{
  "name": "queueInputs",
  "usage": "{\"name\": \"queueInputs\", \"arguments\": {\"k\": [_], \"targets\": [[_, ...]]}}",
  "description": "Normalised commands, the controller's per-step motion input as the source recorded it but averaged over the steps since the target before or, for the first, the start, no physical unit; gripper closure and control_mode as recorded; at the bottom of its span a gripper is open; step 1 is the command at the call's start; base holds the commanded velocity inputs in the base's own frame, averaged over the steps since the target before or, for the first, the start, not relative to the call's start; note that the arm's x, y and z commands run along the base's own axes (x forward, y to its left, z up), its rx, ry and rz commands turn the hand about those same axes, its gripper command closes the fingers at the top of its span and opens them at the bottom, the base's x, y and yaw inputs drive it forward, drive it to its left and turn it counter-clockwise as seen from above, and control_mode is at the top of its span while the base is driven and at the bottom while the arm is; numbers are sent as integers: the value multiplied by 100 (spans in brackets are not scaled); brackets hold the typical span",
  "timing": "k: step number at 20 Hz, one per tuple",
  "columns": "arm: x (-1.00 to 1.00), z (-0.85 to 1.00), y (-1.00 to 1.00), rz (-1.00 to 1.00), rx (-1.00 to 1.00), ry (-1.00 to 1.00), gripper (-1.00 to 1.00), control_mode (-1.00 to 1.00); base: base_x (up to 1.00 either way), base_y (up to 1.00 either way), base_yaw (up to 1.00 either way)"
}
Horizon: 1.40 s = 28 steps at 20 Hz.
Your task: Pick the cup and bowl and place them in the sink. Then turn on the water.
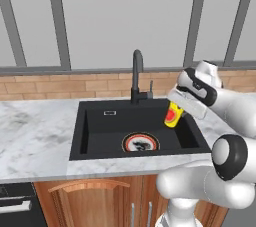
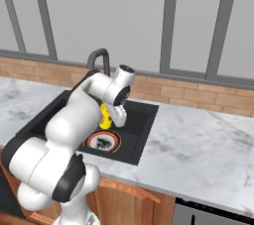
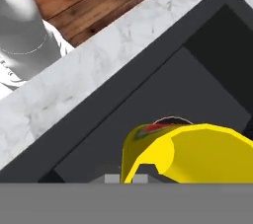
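Left base view: one small yellow cylindrical cup (image 1: 173,114) with a red-orange mark, held over the right part of one matte black rectangular sink (image 1: 100,126), clear of the basin floor. One round bowl (image 1: 140,142) ringed red and white, one black gooseneck faucet (image 1: 137,73) behind the basin. Gripper (image 1: 176,105) closed on the cup, pointing down and leftward from a bent white arm. White-grey marble counter (image 1: 35,138), brick backsplash (image 1: 60,86), wooden cabinet fronts (image 1: 95,201) below, grey-framed wall panels (image 1: 100,16) above.
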Motion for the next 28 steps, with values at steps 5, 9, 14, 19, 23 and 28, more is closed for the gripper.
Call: {"name": "queueInputs", "arguments": {"k": [5, 9, 14, 19, 23, 28], "targets": [[15, -26, 13, 29, -2, -19, 100, -100, 0, 0, 0], [19, -23, 14, 29, -8, -14, 100, -100, 0, 0, 0], [29, -19, 6, 31, -15, -2, 100, -100, 0, 0, 0], [23, -27, 4, 30, -14, -9, 100, -100, 0, 0, 0], [15, -31, 4, 29, -1, -23, 100, -100, 0, 0, 0], [17, -30, 5, 25, 0, -26, 100, -100, 0, 0, 0]]}}
